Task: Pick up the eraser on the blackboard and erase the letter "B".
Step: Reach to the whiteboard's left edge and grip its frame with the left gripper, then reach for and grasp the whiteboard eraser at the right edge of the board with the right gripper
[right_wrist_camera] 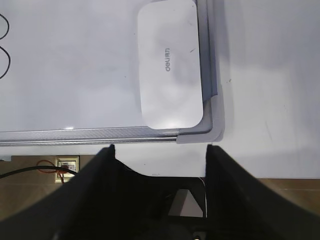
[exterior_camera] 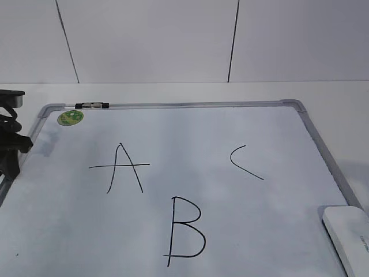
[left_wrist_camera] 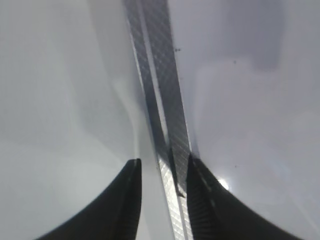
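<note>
The white smooth plastic eraser (exterior_camera: 350, 236), cut off at the frame edge, lies in the silver-framed whiteboard's (exterior_camera: 323, 151) near right corner. The hand-drawn black letter "B" (exterior_camera: 184, 231) stands intact. The right gripper (right_wrist_camera: 159, 150) gapes wide, empty; the left gripper (left_wrist_camera: 162, 167) straddles the frame rail without touching it.

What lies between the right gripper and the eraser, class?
In the right wrist view, only the blackboard's silver frame edge and corner lie between the open right gripper and the eraser; nothing else intervenes.

Exterior camera slants down over the blackboard (exterior_camera: 190, 231); wrist cameras hang close above its frame – the right shares the eraser (right_wrist_camera: 170, 62) corner.
</note>
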`<state>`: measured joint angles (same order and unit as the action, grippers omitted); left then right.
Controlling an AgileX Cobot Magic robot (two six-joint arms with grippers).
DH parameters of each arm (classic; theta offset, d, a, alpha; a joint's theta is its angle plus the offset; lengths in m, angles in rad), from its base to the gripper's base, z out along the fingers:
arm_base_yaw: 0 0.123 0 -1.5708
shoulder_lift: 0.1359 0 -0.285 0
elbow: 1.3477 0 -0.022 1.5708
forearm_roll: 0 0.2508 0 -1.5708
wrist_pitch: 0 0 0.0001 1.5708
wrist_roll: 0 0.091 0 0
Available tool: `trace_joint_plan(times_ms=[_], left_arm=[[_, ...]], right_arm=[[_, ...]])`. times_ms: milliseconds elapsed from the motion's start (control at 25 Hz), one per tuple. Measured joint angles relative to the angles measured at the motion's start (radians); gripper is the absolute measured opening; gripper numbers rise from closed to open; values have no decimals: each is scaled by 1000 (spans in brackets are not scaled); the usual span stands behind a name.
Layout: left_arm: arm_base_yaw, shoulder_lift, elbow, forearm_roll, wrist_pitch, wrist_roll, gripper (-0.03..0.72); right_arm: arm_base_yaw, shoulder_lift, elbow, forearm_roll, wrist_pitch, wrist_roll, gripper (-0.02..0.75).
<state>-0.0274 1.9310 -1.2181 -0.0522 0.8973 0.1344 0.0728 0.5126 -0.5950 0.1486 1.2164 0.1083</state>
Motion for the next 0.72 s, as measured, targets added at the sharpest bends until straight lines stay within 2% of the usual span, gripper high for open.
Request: trace_joint_plan(times_ms=[320, 560, 720], left_arm=[[0, 10, -10, 0, 10, 0, 224], [0, 10, -12, -3, 14, -8, 60], [2, 10, -12, -14, 16, -35, 28]], right_arm=[[0, 0, 0, 2, 1, 4, 463], [0, 0, 0, 2, 2, 12, 463], [0, 0, 0, 2, 2, 44, 464]])
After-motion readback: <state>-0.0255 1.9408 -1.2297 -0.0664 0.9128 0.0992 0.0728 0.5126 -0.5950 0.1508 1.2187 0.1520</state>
